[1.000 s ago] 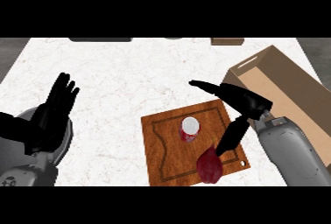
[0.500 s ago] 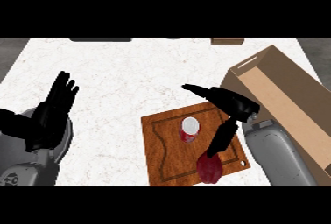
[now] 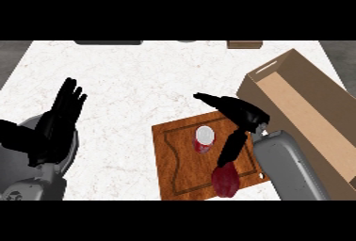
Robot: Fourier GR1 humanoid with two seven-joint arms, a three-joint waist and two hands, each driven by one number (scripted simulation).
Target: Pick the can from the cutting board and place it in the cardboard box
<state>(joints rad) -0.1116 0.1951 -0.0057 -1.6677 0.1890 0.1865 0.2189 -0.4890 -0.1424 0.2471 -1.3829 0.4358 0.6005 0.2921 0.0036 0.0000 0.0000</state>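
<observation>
one view only, head view, looking steeply down at the counter.
counter: white speckled top (image 3: 139,70), carries everything below.
cutting board: brown wood (image 3: 177,160), tilted, sits toward the counter's near edge, right of centre; its right corner is just beside the cardboard box.
can: upright on the cutting board (image 3: 204,138), silver lid facing up, red side showing, in the board's far half near its middle. not held.
dark red item: lies on the cutting board (image 3: 224,180) by the board's near right corner, apart from the can; can't tell what it is.
cardboard box: open top, long, angled (image 3: 306,117), along the counter's right edge, tan inside visible.
right hand: black (image 3: 240,113), over the board's far right corner, between can and cardboard box. fingers relaxed and spread, one long finger or thumb pointing left past the board's far edge, another hanging down past the can's right side to the dark red item. holding nothing; contact with the can can't be confirmed.
right forearm: grey (image 3: 288,167), comes in from the lower edge over the board's right edge.
left hand: black (image 3: 59,117), at the counter's left edge, fingers straight and up, wide, resting, holding nothing.
far edge: dark flat shape (image 3: 108,42) and small brown block (image 3: 245,44), both cut off by the view.
</observation>
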